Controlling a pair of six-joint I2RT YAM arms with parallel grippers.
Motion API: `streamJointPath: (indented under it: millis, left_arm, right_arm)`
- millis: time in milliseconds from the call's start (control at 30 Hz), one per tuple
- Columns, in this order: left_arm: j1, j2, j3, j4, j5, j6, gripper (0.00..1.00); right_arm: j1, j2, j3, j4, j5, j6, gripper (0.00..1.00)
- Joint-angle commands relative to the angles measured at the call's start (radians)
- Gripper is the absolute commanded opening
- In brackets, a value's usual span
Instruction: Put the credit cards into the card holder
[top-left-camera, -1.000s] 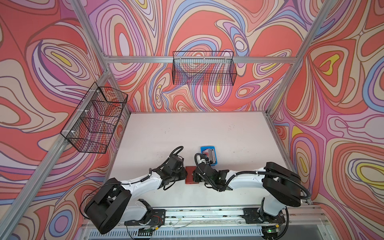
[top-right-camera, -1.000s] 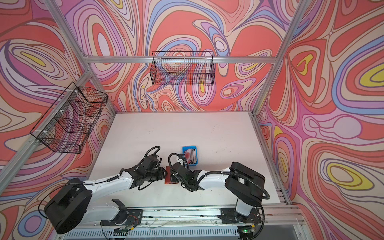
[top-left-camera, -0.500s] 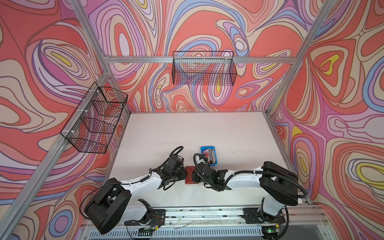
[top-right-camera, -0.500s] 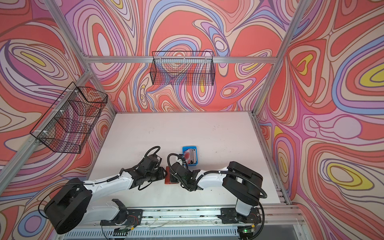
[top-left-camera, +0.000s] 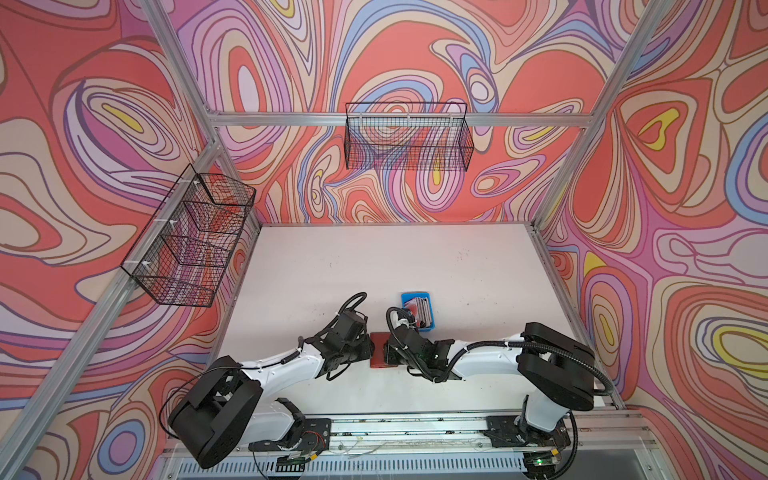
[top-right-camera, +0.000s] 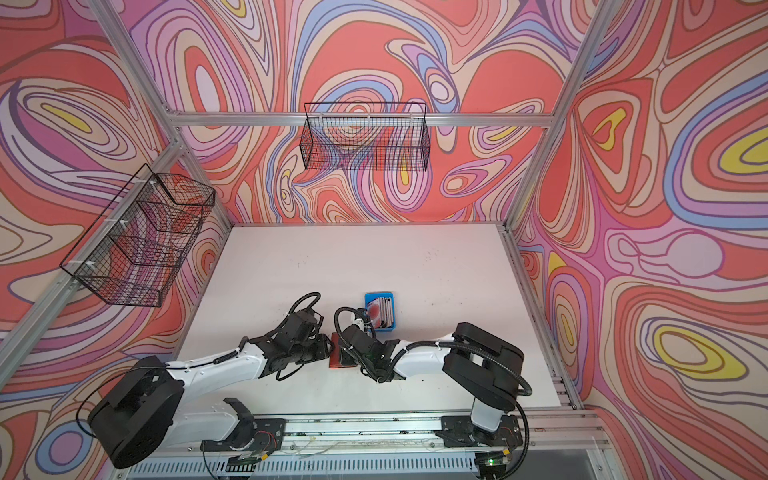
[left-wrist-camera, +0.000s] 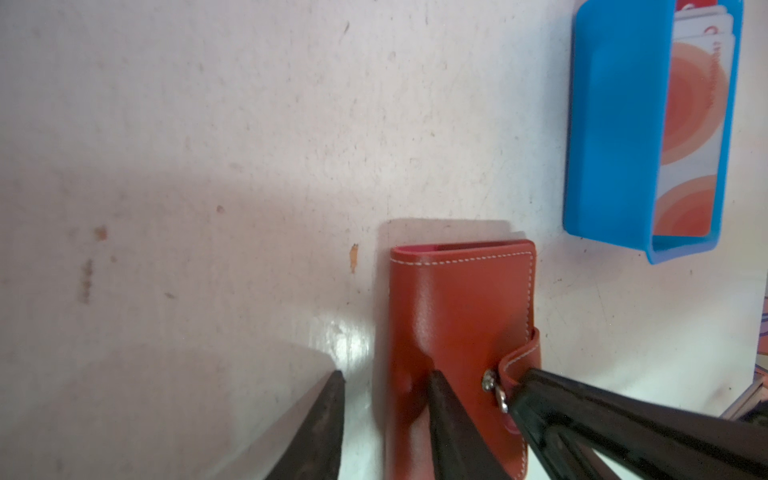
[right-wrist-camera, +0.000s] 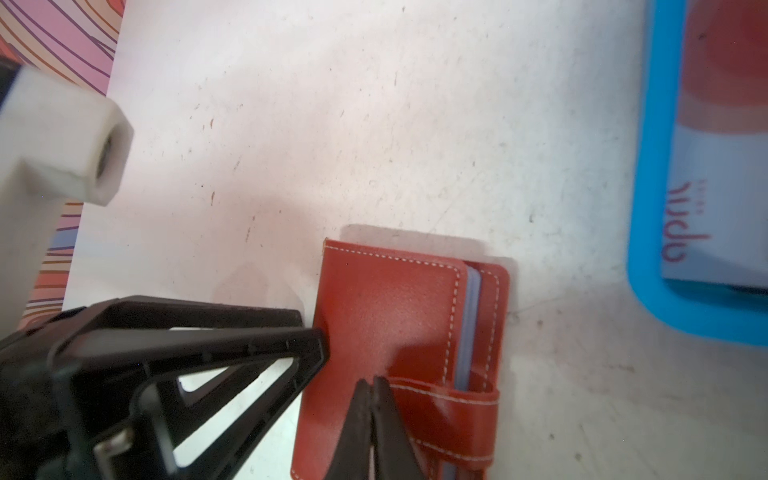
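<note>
- Since a second ago the right arm has crept a little toward the left in both top views, carrying the right gripper (right-wrist-camera: 372, 384) further over the card holder (top-left-camera: 380, 350); the left arm looks unmoved.
- The card holder lies flat with its cover up on the table (top-left-camera: 374, 266), low and centre in both top views, between the two wrists.
- The left gripper (left-wrist-camera: 384, 380) has its fingers spread: one tip presses the red cover, and its partner sits over bare table just beside the holder's edge.
- The right gripper's fingers are pressed together, with their tips at the free end of the strap (right-wrist-camera: 449, 401); I cannot tell whether the tab is nipped between them.
- In the left wrist view that tab stands lifted, with its metal snap (left-wrist-camera: 489, 380) showing.
- The credit cards (left-wrist-camera: 690, 124) are stacked in the blue tray (left-wrist-camera: 615, 124), just above and right of the holder in both top views, apart from it.
</note>
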Motion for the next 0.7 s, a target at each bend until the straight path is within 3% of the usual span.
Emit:
streamJointPath:
  millis: [0,667]
  left_arm:
    - [0.002,0.004,-0.034,-0.089,-0.015,0.008,0.37]
    - [0.002,0.008,-0.042,-0.080,-0.015,0.005,0.37]
  right_arm:
    - [0.006,0.023,0.013,0.019,-0.015,0.005,0.00]
    - [0.017,0.076,-0.065,0.114,-0.024,0.062,0.00]
